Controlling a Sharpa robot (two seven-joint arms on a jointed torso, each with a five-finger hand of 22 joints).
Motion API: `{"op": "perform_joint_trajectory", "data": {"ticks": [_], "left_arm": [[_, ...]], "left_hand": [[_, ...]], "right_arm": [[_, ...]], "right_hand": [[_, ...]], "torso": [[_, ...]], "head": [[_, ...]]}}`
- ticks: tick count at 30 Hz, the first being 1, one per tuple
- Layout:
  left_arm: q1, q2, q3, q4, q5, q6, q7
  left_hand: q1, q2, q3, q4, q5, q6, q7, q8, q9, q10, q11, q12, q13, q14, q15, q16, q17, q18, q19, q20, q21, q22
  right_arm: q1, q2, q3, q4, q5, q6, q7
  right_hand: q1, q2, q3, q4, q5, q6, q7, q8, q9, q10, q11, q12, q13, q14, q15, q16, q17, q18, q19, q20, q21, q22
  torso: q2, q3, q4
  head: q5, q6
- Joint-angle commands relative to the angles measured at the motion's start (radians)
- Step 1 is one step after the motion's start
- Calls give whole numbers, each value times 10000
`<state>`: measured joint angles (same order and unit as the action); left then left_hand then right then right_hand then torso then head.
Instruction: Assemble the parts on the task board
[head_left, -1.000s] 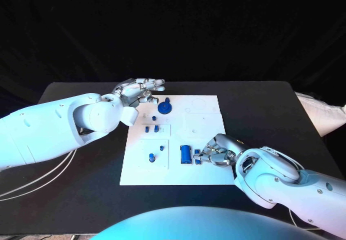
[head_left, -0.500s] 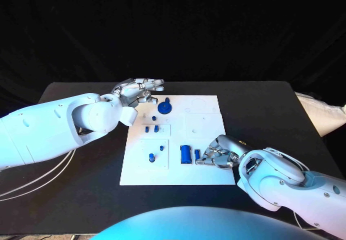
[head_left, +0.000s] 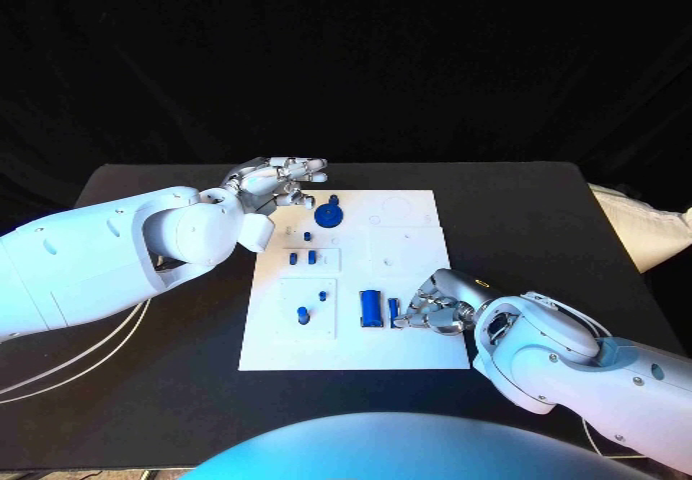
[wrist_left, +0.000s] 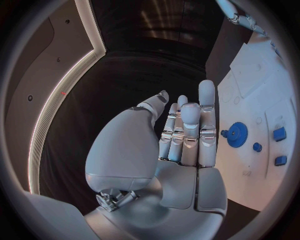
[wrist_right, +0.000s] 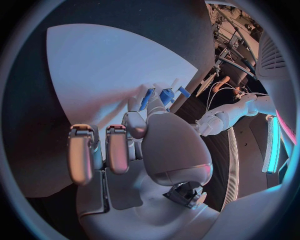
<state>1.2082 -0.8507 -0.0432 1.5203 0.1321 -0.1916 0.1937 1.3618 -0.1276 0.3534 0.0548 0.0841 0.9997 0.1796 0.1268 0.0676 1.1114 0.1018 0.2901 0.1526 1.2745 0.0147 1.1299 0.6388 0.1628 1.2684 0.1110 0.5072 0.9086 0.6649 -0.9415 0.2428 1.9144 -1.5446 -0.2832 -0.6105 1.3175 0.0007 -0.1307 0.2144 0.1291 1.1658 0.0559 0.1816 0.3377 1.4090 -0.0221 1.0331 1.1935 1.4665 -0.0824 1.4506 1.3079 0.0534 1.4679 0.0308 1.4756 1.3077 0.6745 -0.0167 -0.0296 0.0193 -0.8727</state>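
The white task board (head_left: 411, 345) lies at the centre of the black counter (head_left: 548, 220). The right hand (head_left: 437, 308), at the board's lower right edge, now sits slightly further down and farther from the blue block (head_left: 371, 307) than a second ago; its fingers curl beside a slim blue piece (head_left: 394, 310), though whether it pinches that piece I cannot tell. The left hand (head_left: 277, 181) has not moved from the board's upper left corner, fingers loosely apart and holding nothing, near the blue gear (head_left: 330, 214). Small blue pegs (head_left: 303, 258) stand mid-left on the board, unchanged.
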Motion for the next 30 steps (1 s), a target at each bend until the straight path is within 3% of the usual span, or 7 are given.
{"op": "perform_joint_trajectory", "data": {"ticks": [1, 6, 13, 17, 30], "left_arm": [[2, 22, 7, 9, -62, 188, 15], [2, 33, 7, 2, -74, 195, 8], [2, 26, 7, -12, -78, 198, 5], [2, 21, 7, -16, -78, 201, 5], [2, 43, 7, -21, -79, 217, -3]], "left_hand": [[19, 69, -60, -23, 35, -93, -7, 64, 10, -59, -27, 22, 12, -71, -1, 26, -11, 187, -50, 22, -39, -11], [19, 69, -60, -23, 35, -93, -7, 64, 10, -59, -27, 22, 12, -71, -1, 26, -11, 187, -50, 22, -39, -11], [19, 69, -60, -23, 35, -93, -7, 64, 10, -59, -27, 22, 12, -71, -1, 26, -11, 187, -50, 22, -39, -11], [19, 69, -60, -23, 35, -93, -7, 64, 10, -59, -27, 22, 12, -71, -1, 26, -11, 187, -50, 22, -39, -11], [21, 79, -84, -18, 34, -111, -2, 76, 9, -92, -23, 57, 17, -75, 3, 37, -13, 187, -49, 25, -46, -20]], "right_arm": [[-7, 56, -5, -80, -173, 360, 38], [-6, 118, -5, -92, -218, 138, 38], [-4, 55, 6, 194, -180, -481, 78], [38, -31, 31, 413, -352, -704, 87], [162, 169, 64, 502, -930, -543, 117]], "right_hand": [[206, 44, -4, -148, -83, 31, -31, -31, 22, 33, -10, 16, -10, 660, -55, 59, 447, -148, 250, -82, 32, 934], [424, 8, -19, -342, -406, 30, -27, -35, 57, 31, -11, 10, 12, 662, -57, 62, 461, -149, 251, -88, 33, 941], [-34, 2, -253, -80, -81, 26, -3, -55, 97, 51, 14, -1, 36, 663, -35, 59, 462, -146, 243, -74, 21, 925], [-7, -51, -293, -104, -25, 45, -20, -46, 115, 70, 2, 38, 70, 662, -41, 57, 460, -150, 254, -72, 31, 946], [311, -145, -328, -363, -322, 156, -76, 11, 195, 197, -49, 265, 254, 667, -79, 64, 483, -166, 294, -91, 70, 1023]], "torso": [[-4, 4, -13], [5, 8, -18], [-4, 13, -14], [-3, 9, -21], [-3, 1, -1]], "head": [[43, 1], [45, 1], [46, 1], [45, 1], [22, 1]]}}
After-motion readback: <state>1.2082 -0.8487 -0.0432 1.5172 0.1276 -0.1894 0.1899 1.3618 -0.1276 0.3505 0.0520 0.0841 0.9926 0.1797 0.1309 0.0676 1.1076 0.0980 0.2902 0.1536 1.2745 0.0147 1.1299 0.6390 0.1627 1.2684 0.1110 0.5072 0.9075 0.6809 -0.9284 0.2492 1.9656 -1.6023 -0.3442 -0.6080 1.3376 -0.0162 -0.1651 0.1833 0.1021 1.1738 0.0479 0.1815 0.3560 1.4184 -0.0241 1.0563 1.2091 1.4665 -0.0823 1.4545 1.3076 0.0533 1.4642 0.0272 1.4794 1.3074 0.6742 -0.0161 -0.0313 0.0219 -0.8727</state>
